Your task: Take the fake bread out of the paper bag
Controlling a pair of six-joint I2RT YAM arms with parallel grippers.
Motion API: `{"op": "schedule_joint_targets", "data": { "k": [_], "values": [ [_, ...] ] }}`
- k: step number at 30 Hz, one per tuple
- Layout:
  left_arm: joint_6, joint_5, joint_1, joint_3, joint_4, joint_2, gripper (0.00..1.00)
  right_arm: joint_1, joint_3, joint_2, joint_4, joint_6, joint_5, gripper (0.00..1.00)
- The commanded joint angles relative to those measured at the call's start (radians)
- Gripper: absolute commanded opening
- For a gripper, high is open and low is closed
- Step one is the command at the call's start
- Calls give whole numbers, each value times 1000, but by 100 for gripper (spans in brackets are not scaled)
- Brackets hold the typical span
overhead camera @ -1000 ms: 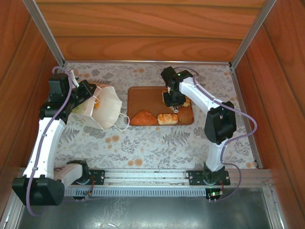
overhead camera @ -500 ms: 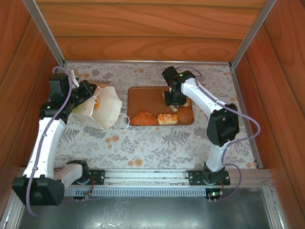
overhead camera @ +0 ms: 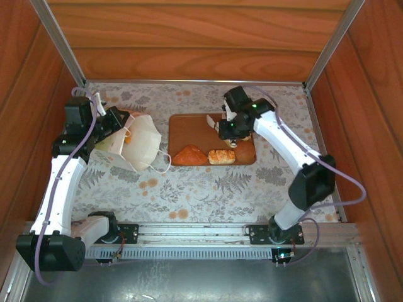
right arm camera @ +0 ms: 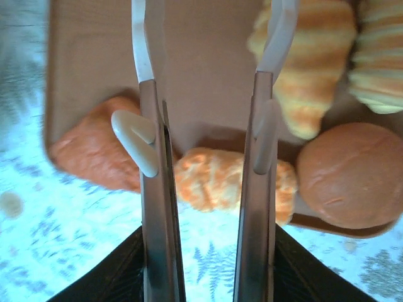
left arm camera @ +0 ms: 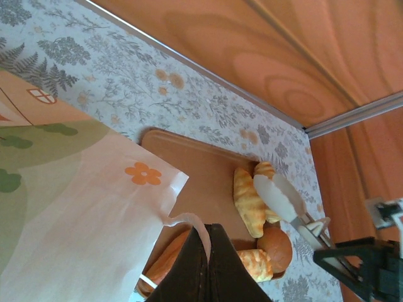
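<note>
Nearest the arm bases lies the floral counter (overhead camera: 201, 189). On it the brown board (overhead camera: 189, 129) carries the fake bread (left arm camera: 249, 198), five pieces in all, every one outside the paper bag (overhead camera: 141, 145).

The right gripper (right arm camera: 211, 28) hangs over the board. Its jaws hold a pair of white-tipped tongs, open with bare board between the tips. Back toward the wrist, the ridged loaf (right arm camera: 214, 179) lies across the gap between the two arms of the tongs. The triangular piece (right arm camera: 88, 151) sits outside the left arm and the round bun (right arm camera: 346, 173) outside the right one. At the right tip a croissant (right arm camera: 308, 56) passes under the tongs; whether they touch I cannot tell. A second croissant (right arm camera: 381, 63) lies against it, farther right.

Well to the left of those jaws, the left gripper (overhead camera: 124, 126) has its jaws closed on the paper bag's cord handle. The bag leans on the counter just left of the board, its other cord handle (overhead camera: 165, 162) close to the board's near corner. What is inside the bag is hidden.
</note>
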Motion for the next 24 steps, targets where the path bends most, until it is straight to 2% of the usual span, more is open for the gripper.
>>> {"op": "schedule_joint_targets", "data": {
  "k": [1,3,7,11,18,24],
  "values": [
    [84,15,-1,-18,-44,-42,0,33,-79,-132,189,-26,-188,44],
    [109,-6,-1,-30,-75,-63,0,67,-143,-188,271,-27,-251,43],
    [153,-61,0,-42,-130,-105,0,169,-257,-276,406,-55,-300,42],
    [168,-136,1,-45,-164,-142,0,277,-333,-312,490,-78,-363,41],
    [145,-185,1,-37,-165,-148,0,407,-374,-276,585,-64,-462,39],
    [141,-160,0,-21,-165,-124,0,471,-297,-142,606,-39,-468,39]
  ]
}}
